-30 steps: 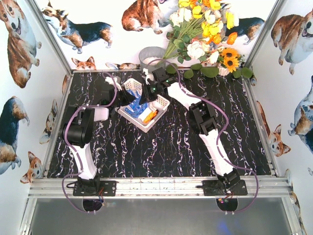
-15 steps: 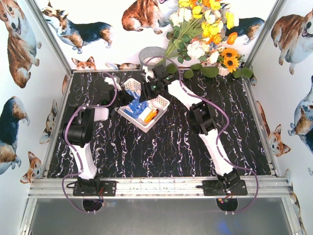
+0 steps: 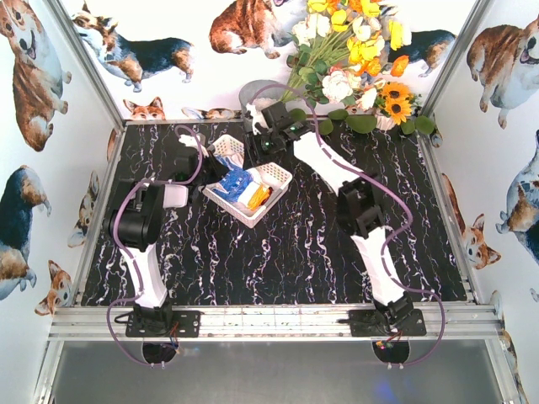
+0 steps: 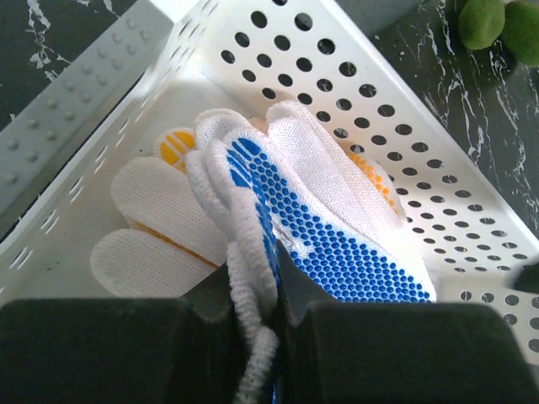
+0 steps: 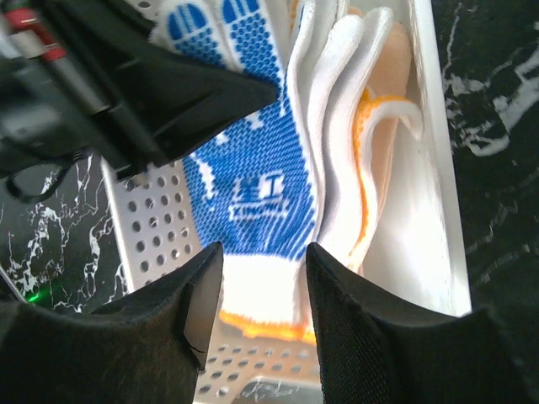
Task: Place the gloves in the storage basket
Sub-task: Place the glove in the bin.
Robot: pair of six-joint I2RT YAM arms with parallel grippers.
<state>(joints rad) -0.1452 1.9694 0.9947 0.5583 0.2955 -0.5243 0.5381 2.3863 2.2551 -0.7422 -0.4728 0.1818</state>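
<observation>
The white lattice storage basket (image 3: 233,215) lies on the black marble table, left of centre. The gloves lie inside it: a blue-dotted one (image 4: 337,244) on top of white ones (image 4: 156,210) with orange trim. My left gripper (image 4: 257,324) is shut on the blue-dotted glove's white edge, at the basket's left side (image 3: 217,175). At the basket's far end, my right gripper (image 5: 261,286) (image 3: 263,147) hangs open above the blue-dotted glove's (image 5: 244,177) orange-trimmed cuff, its fingers apart from it. Cream gloves (image 5: 341,126) lie beside it against the basket wall (image 5: 147,231).
A grey metal bucket (image 3: 257,91) stands just behind the right gripper at the table's back edge. A bunch of flowers (image 3: 354,50) with leaves (image 4: 497,25) spreads over the back right. Metal frame rails (image 3: 269,320) border the table.
My right gripper has opened, letting go of the blue-dotted glove, and drawn back toward the far end of the basket. The left gripper has stayed shut on the glove.
</observation>
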